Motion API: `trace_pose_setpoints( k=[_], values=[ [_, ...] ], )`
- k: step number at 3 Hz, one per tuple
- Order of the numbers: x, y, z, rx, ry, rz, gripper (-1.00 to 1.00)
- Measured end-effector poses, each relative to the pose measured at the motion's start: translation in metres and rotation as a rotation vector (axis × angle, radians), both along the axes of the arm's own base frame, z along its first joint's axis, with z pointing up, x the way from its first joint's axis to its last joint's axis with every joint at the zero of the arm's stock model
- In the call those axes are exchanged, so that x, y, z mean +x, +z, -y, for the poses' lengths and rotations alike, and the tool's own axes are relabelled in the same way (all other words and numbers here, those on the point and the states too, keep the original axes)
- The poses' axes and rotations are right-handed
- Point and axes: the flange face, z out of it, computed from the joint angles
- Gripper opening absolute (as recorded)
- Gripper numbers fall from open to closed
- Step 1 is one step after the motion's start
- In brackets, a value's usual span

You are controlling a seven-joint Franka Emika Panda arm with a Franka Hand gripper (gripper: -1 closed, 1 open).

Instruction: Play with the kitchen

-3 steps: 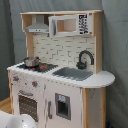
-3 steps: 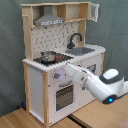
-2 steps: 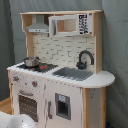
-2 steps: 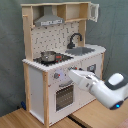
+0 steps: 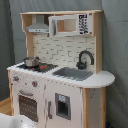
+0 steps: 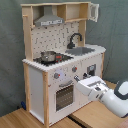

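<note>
Gripper now farther from kitchen, fingertips indistinct.

Layout, taken from the kitchen. In the first exterior view, a pot stands on the stovetop at the first exterior view's left end of the kitchen's worktop; the sink lies to the stovetop's right, the faucet behind the sink. The hood hangs above the stovetop. Knobs sit below the stovetop, the oven door beneath them. In the second exterior view, the arm reaches in from the second exterior view's right, its pincer at the kitchen's front, just beside the oven door.
</note>
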Motion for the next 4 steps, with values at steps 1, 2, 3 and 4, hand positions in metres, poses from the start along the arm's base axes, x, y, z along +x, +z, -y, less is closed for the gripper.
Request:
trace_pose_setpoints(
  k=[1, 2, 3, 4],
  values=[
    [-0.002, -0.013, 0.012, -0.081, 0.025, 0.052, 1.00],
    [0.012, -0.027, 0.027, -0.108, 0.043, 0.080, 1.00],
    [0.028, -0.042, 0.046, -0.071, 0.056, 0.064, 1.00],
    [0.045, -0.051, 0.063, -0.007, 0.063, 0.032, 1.00]
  ],
)
